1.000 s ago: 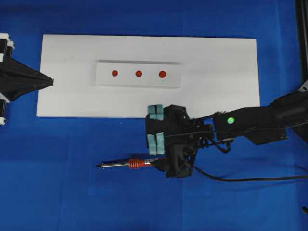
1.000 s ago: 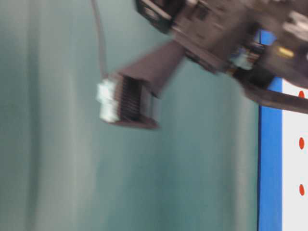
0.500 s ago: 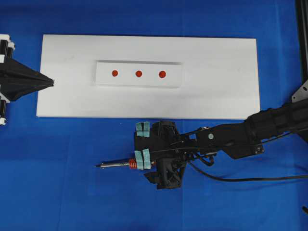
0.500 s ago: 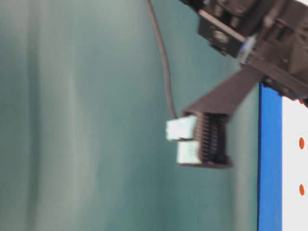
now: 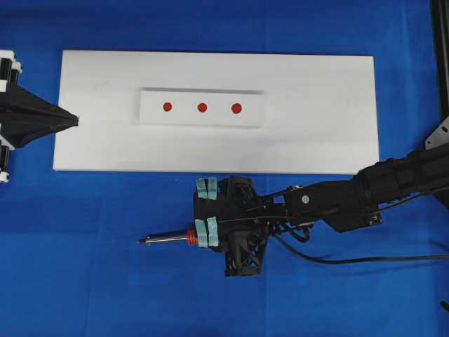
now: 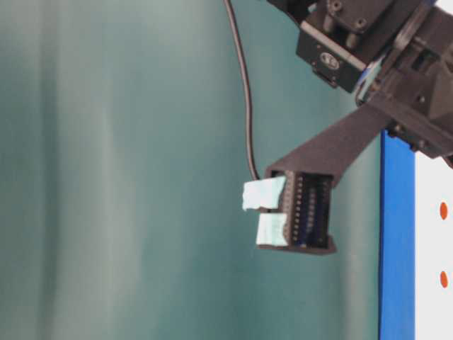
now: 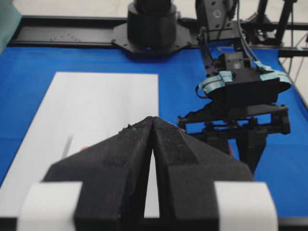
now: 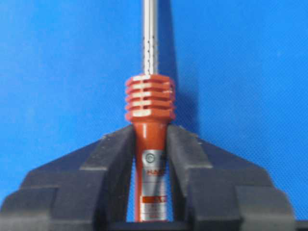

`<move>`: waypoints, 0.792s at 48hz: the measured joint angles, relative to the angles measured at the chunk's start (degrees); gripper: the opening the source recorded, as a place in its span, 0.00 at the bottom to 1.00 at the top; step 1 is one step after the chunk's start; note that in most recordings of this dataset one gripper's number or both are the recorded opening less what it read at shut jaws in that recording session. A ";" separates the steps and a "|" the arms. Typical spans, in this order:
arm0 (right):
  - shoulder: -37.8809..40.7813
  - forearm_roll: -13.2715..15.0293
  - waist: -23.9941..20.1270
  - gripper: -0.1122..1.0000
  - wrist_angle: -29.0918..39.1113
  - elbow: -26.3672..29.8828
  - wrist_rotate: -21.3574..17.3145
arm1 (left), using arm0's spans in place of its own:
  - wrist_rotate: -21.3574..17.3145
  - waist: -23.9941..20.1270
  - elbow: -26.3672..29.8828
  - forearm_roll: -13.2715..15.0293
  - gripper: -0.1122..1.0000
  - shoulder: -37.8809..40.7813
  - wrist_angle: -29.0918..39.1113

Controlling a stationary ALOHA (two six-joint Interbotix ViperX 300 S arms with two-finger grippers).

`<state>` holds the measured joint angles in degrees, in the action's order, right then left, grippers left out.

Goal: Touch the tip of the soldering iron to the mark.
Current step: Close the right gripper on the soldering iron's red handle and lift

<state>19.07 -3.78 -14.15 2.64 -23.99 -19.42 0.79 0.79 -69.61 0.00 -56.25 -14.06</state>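
Below the white board (image 5: 337, 140), my right gripper (image 8: 149, 144) now has its jaws clamped on the soldering iron (image 5: 168, 239) handle; a second ago they stood wide above it. Iron lies flat on the blue mat (image 5: 84, 281), tip pointing left, well apart from the mark (image 5: 202, 107). Left gripper (image 7: 152, 126) unchanged, jaws together, at the board's left edge.
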 measured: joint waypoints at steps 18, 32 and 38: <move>0.00 0.18 0.00 0.16 -0.09 -0.09 0.18 | 0.00 -0.09 0.00 0.00 0.10 0.00 0.00; -0.18 0.18 0.00 0.16 0.35 0.00 0.18 | 0.00 -0.09 0.00 0.00 0.10 0.00 0.00; -2.99 0.18 0.00 0.16 3.16 0.00 0.35 | 0.00 -0.09 0.00 0.00 0.10 -0.09 0.00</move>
<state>16.08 -3.60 -14.15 5.80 -23.99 -19.07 0.79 0.70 -69.61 0.00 -56.34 -14.06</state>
